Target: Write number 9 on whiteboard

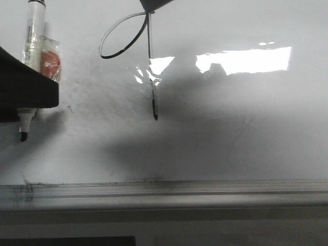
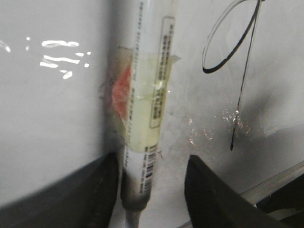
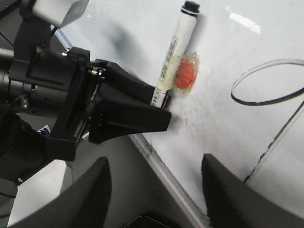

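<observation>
The number 9 [image 1: 152, 77] is drawn in thin black line on the whiteboard [image 1: 246, 133], with a slanted loop and a long stem. It also shows in the left wrist view [image 2: 243, 80] and the right wrist view [image 3: 266, 100]. A white marker [image 1: 35, 31] with yellowish tape and a red patch lies against the board left of the 9. My left gripper [image 2: 152, 161] is open around the marker's [image 2: 147, 95] lower end, with one finger beside it and the other well apart. My right gripper [image 3: 156, 161] is open and empty over the board's lower edge.
A grey metal rail [image 1: 205, 187] runs along the board's near edge. A glare patch [image 1: 246, 60] lies right of the 9. Faint grey smudges cover the board around the marker. The left arm's black body [image 3: 128, 111] sits near the rail. A dark flat object [image 3: 142, 222] lies below.
</observation>
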